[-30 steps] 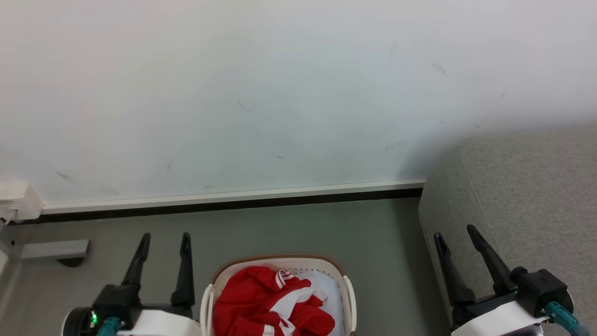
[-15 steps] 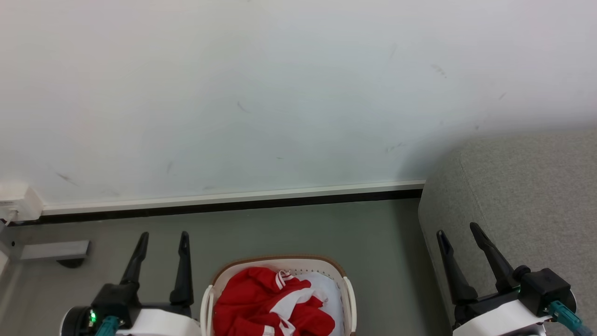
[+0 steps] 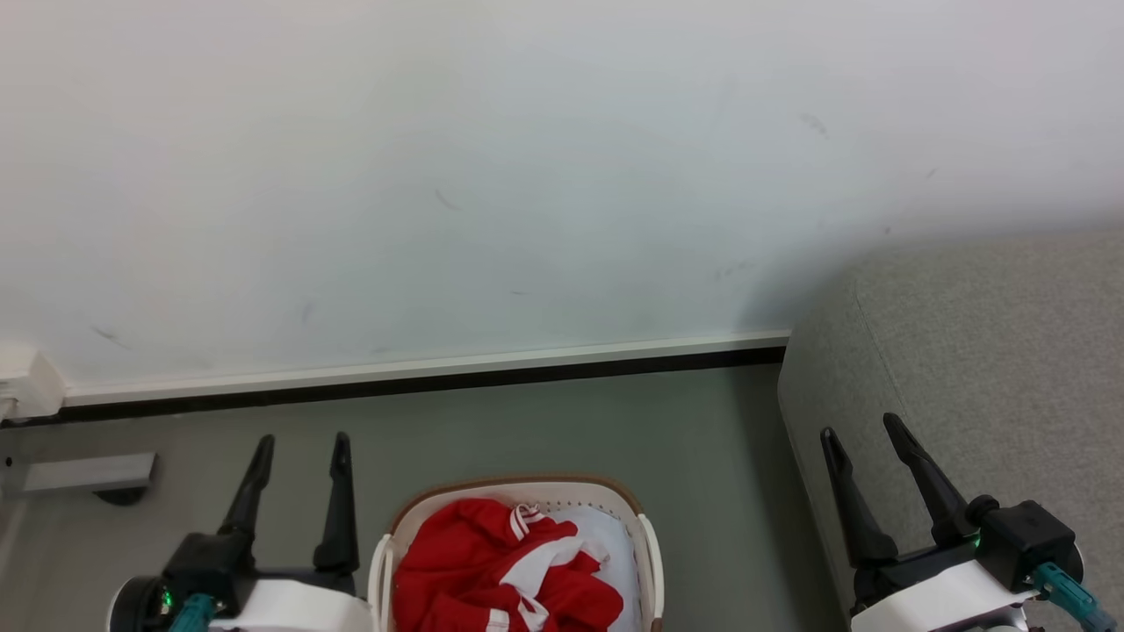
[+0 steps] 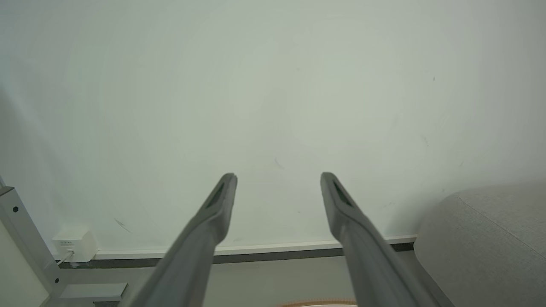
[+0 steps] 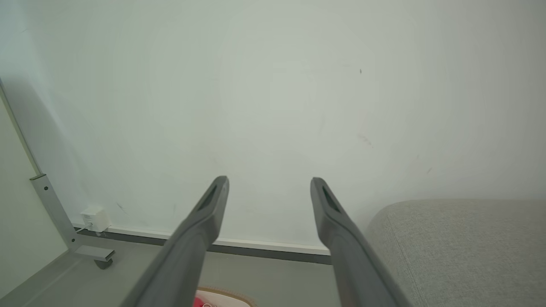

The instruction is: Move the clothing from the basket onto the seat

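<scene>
Clothing lies bunched up in the basket, and no gripper has hold of it yet.
It is a red heap down low, between the two arms. The left gripper hangs just left of the basket, its two fingers spread apart and holding nothing. The right gripper is spread and empty too, over by the side of the seat. To do this well, I think one gripper should dip straight down, pinch a thick red fold and not the white lining, then lift it high. Farther off are the grey floor and the white wall.
</scene>
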You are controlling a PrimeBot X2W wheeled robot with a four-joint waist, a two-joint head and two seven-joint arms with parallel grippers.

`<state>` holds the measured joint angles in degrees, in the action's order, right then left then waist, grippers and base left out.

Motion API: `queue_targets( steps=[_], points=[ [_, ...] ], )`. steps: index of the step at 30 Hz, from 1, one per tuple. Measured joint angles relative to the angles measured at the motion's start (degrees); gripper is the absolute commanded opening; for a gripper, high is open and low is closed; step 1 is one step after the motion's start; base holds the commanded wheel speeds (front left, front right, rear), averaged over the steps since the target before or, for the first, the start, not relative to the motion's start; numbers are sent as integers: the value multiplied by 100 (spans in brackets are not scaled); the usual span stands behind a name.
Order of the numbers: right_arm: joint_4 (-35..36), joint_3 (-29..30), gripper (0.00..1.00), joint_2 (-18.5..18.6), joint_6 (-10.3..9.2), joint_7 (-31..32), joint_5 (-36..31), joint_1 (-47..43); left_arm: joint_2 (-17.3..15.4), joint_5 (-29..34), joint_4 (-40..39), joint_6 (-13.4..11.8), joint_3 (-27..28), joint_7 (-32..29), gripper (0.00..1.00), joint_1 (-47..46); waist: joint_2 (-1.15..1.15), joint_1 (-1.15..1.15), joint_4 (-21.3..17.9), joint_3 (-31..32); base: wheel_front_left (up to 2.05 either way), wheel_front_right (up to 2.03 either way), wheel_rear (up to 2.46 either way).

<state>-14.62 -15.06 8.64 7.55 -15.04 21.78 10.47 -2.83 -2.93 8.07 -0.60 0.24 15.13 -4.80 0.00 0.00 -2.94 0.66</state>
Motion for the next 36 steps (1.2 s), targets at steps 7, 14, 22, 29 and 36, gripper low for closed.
queue_targets(
  steps=[7,14,22,29,36],
  points=[
    [91,-23,100,45,0,-1,97,152,2,-79,-22,52,73,0,100,-106,0,0,-104,-216,0,0,0],
    [311,56,100,90,0,-1,115,549,4,-116,-16,126,51,0,100,-503,0,0,-205,-777,0,0,0],
    [510,192,100,5,0,-1,116,892,5,-113,421,354,80,0,100,-1007,0,1,-367,-1492,0,0,0],
    [762,267,100,-116,0,-1,142,1132,-54,-94,1163,498,119,1,100,-1430,0,1,-534,-2007,0,0,0],
    [957,283,100,-187,0,-1,160,1440,-246,-78,2205,658,15,0,100,-2030,0,1,-698,-2551,0,0,0]
  ],
)
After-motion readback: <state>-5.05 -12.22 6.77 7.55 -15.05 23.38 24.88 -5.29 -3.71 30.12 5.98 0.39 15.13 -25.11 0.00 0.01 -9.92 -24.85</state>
